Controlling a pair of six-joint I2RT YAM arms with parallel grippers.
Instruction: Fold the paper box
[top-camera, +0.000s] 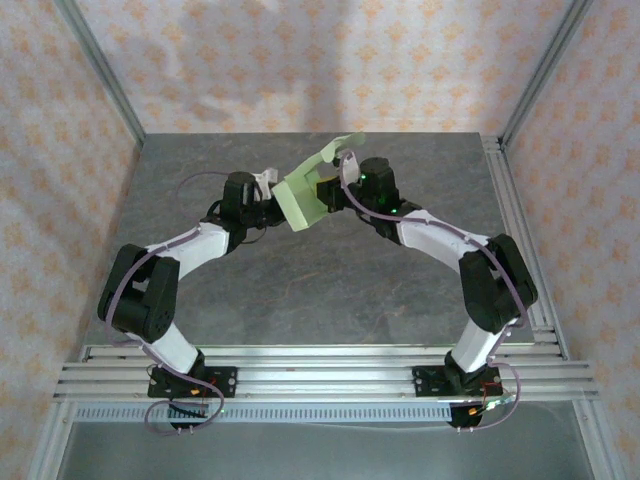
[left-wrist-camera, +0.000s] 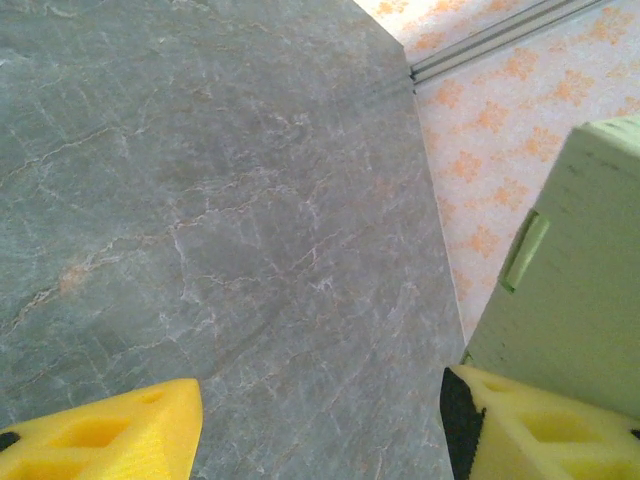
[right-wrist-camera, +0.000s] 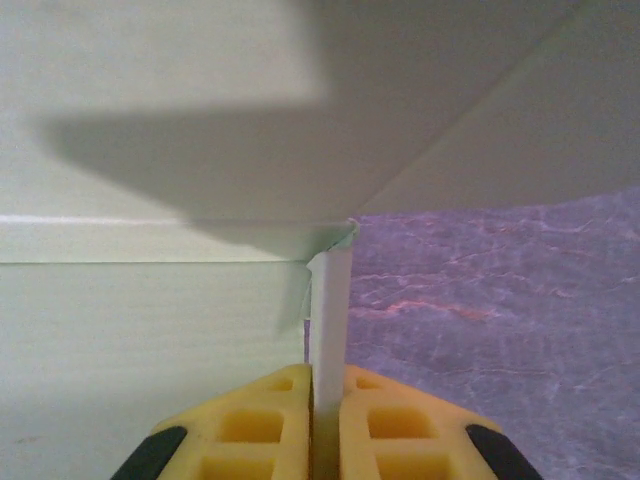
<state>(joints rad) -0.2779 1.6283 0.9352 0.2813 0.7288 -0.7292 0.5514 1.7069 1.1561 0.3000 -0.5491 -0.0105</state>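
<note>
Right gripper (right-wrist-camera: 325, 400): jaws closed flat on a thin upright flap of the paper box (right-wrist-camera: 150, 330), whose panels spread above and beside it. Left gripper (left-wrist-camera: 320, 405): jaws parted, gripping nothing; the box's corner sits against one finger (left-wrist-camera: 540, 430).

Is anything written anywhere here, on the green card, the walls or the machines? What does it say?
No readable text anywhere.
Paper box: plain pale green card, no print.
Wallpaper: orange flower motifs, no words.
Arm bases: any marking there is too small to read.
</note>
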